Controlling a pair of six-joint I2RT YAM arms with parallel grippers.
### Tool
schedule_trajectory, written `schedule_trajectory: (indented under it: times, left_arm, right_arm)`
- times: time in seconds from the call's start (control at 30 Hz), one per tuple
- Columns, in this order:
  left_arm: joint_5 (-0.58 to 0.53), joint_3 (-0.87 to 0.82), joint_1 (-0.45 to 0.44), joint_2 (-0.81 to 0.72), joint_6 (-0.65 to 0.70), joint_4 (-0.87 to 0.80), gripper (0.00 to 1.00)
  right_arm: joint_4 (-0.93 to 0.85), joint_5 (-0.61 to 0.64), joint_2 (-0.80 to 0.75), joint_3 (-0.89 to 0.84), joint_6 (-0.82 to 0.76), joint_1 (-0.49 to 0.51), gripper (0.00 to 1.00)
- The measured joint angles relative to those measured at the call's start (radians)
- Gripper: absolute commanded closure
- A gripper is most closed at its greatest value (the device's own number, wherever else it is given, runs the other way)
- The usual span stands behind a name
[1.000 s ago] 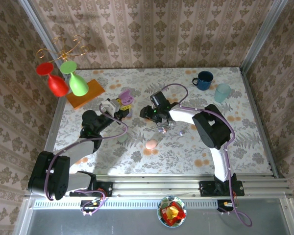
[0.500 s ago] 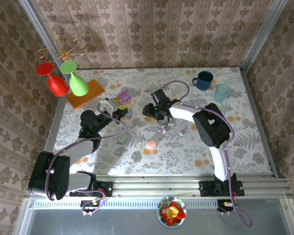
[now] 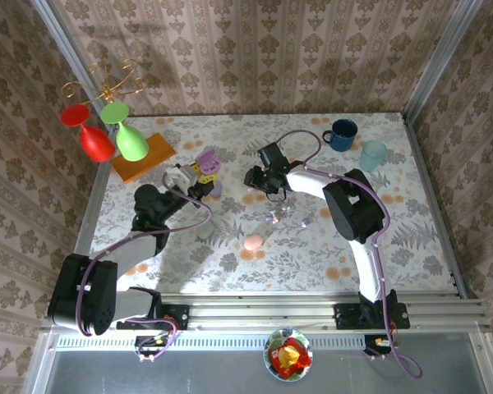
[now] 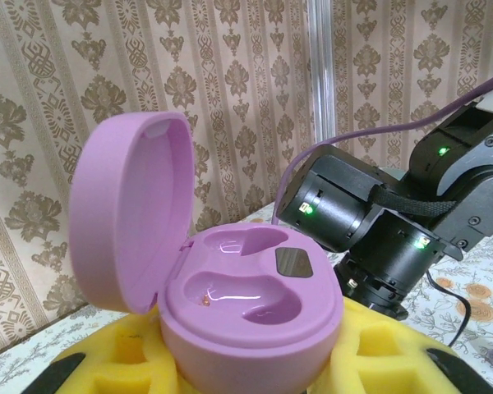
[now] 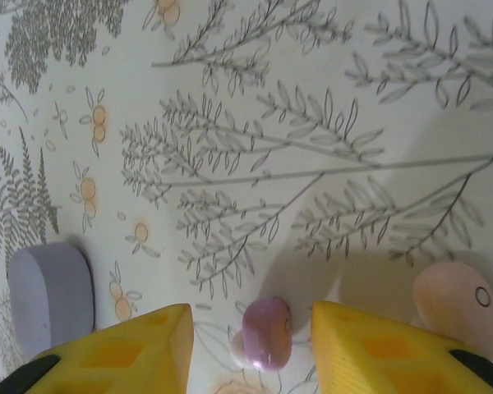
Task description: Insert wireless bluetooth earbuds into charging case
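My left gripper (image 3: pixel 199 176) is shut on an open purple charging case (image 3: pixel 208 162), left of the table's middle. In the left wrist view the case (image 4: pixel 251 304) sits between yellow pads (image 4: pixel 394 361), its lid up and both wells empty. My right gripper (image 3: pixel 261 185) hovers open to the case's right. In the right wrist view a lilac earbud (image 5: pixel 267 332) lies on the table between the open yellow fingers (image 5: pixel 140 349), touching neither. A pink closed case (image 5: pixel 460 308) lies to its right. From above, tiny earbuds (image 3: pixel 274 217) lie on the table just nearer than the right gripper.
A pink closed case (image 3: pixel 253 241), a pale green case (image 3: pixel 205 232) and a grey-lilac case (image 3: pixel 216 190) (image 5: pixel 51 291) lie on the floral table. A blue mug (image 3: pixel 340 135) and teal cup (image 3: pixel 372 154) stand back right. An orange block (image 3: pixel 142 156) and hanging red and green glasses (image 3: pixel 115 141) are back left.
My right gripper has drawn back from the earbuds toward the far side of the table. The left gripper has kept the purple case where it was.
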Motion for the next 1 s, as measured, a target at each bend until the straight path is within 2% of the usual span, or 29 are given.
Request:
schedule_trajectory:
  times: [0.33,0.6,0.77,1.0]
  left_arm:
    - [0.000,-0.001,0.000,0.001,0.000,0.001,0.75]
    - [0.000,-0.006,0.001,0.011,0.000,0.013,0.75]
    - [0.006,-0.006,0.001,0.026,-0.011,0.034,0.75]
    - [0.015,-0.015,0.001,0.026,-0.011,0.053,0.76]
  right_arm:
    - [-0.019,-0.062,0.024,0.020,-0.016,-0.008,0.65]
    - [-0.066,-0.066,0.029,0.041,-0.048,-0.004,0.71]
    - [-0.112,-0.066,0.048,0.083,-0.067,-0.003,0.79]
    - [-0.140,-0.056,0.055,0.105,-0.094,0.009,0.81]
